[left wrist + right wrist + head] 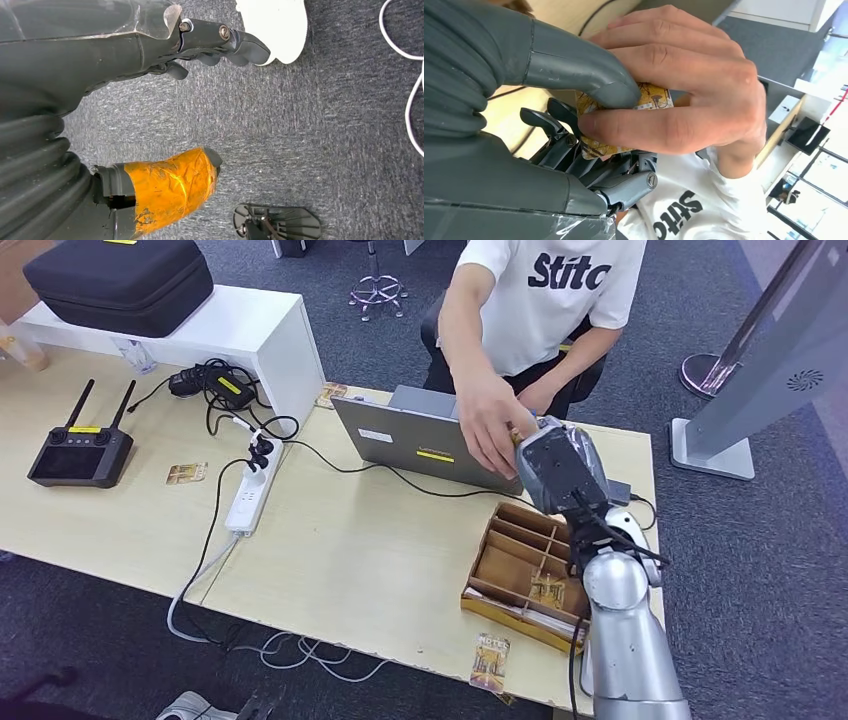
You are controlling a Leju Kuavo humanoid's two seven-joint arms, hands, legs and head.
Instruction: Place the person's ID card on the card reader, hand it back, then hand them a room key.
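Reaching across the pale wooden table (pixel 360 560), a person's hand (pixel 490 430) meets the robot's right hand (pixel 555 468) at about 2 o'clock from the table's middle, just in front of the grey laptop (pixel 425 445). In the right wrist view the gold-patterned card (pixel 644 100) sits pinched between the robot's grey thumb and its darker fingers (pixel 559 135), while the person's fingers (pixel 664 125) also grip it. A brown divided tray (pixel 525 565) lies at 4 o'clock, with a gold card in one compartment; another gold card (pixel 490 662) rests at the table's near edge at 5 o'clock. At 9 o'clock lie a black controller (pixel 80 452), a small gold card (pixel 186 473) and a white power strip (pixel 255 490) with black cables. A white shelf (pixel 240 335) at 11 o'clock carries a black case (pixel 120 280). Grey carpet (pixel 760 570) surrounds the table. The left hand (pixel 150 60) hangs over carpet, holding nothing, its dark fingers loosely curled apart from the orange-taped thumb (pixel 170 187).
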